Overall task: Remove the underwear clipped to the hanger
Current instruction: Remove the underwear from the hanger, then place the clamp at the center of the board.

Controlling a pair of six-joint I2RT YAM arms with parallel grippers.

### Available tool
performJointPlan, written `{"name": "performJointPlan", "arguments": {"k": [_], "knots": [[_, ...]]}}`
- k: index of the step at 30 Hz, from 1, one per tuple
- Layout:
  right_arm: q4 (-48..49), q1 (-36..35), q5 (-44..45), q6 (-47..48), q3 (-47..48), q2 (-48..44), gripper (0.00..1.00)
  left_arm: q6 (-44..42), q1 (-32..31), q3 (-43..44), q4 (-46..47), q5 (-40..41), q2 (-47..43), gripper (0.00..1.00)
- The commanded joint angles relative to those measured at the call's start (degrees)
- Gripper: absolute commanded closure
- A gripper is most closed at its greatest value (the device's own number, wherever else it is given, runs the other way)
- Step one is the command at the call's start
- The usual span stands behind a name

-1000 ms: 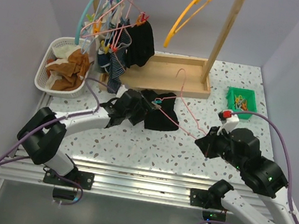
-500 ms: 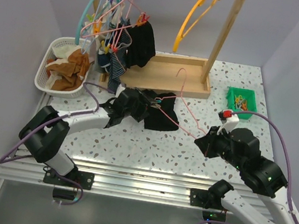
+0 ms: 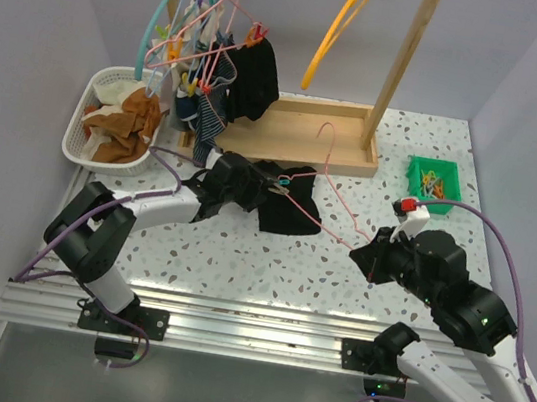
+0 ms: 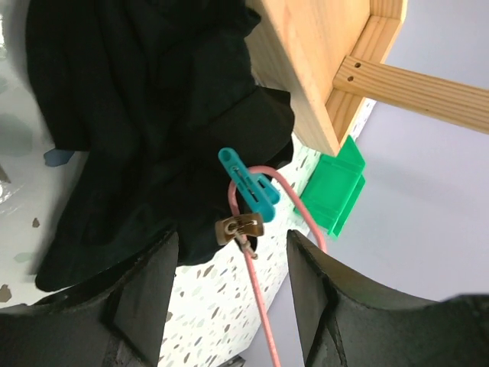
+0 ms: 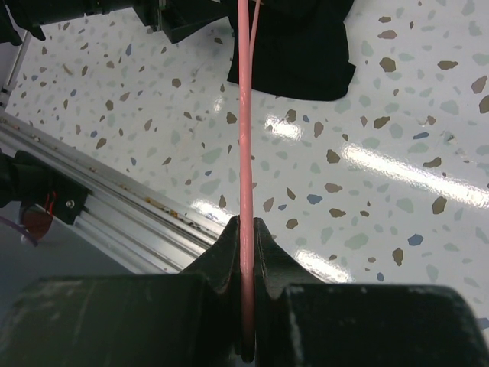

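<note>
A black underwear [image 3: 288, 202] lies on the table, clipped to a thin pink hanger [image 3: 334, 203] by a teal clothespin [image 4: 250, 183] and a brown clip [image 4: 241, 227]. My left gripper [image 3: 272, 189] is open, its jaws to either side of the brown clip and the hanger wire [image 4: 256, 283]. My right gripper [image 3: 370, 252] is shut on the pink hanger [image 5: 244, 138] and holds its near end above the table. The underwear also shows in the left wrist view [image 4: 145, 115] and in the right wrist view [image 5: 294, 46].
A wooden rack base [image 3: 299, 133] stands behind, with more garments on hangers [image 3: 218, 62] and an orange hanger [image 3: 337, 24]. A white basket [image 3: 79, 132] with orange-brown cloth is at the left. A green tray [image 3: 433, 180] of clips is at the right.
My left gripper has moved a little farther, closing in on the clips at the underwear's edge. The orange hanger on the rail has swung. The right arm has not moved.
</note>
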State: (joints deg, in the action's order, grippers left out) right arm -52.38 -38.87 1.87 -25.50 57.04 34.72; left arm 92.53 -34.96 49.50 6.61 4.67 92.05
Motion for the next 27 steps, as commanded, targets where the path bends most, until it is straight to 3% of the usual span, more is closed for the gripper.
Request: {"name": "performJointPlan", "arguments": {"k": [1,5,12,14,18,21,27], "knots": [[1.5,0.2,-0.8,0.3,1.4,-0.7,1.0,0.5,0.5,3.4,2.2,0.8,0.9,0.38],[1.4,0.1,-0.6,0.5,1.4,-0.8,1.0,0.2,0.5,6.0,0.8,-0.1,3.0,0.39],[1.8,0.2,-0.2,0.5,1.8,-0.5,1.0,-0.1,0.4,6.8,-0.2,-1.8,4.5,0.52],[2.0,0.1,-0.1,0.5,1.9,-0.4,1.0,-0.1,0.5,6.4,-0.2,-1.7,4.3,0.6],[2.4,0.2,-0.1,0.5,1.9,0.0,1.0,-0.2,0.4,6.4,-0.5,-1.7,4.1,0.89],[2.2,0.2,0.2,0.7,2.1,0.1,1.0,-0.8,0.5,6.8,-1.3,-1.7,4.0,1.0],[1.5,0.1,2.3,0.6,2.7,1.0,1.0,-1.7,0.5,6.3,-1.2,-2.4,3.4,1.0]]}}
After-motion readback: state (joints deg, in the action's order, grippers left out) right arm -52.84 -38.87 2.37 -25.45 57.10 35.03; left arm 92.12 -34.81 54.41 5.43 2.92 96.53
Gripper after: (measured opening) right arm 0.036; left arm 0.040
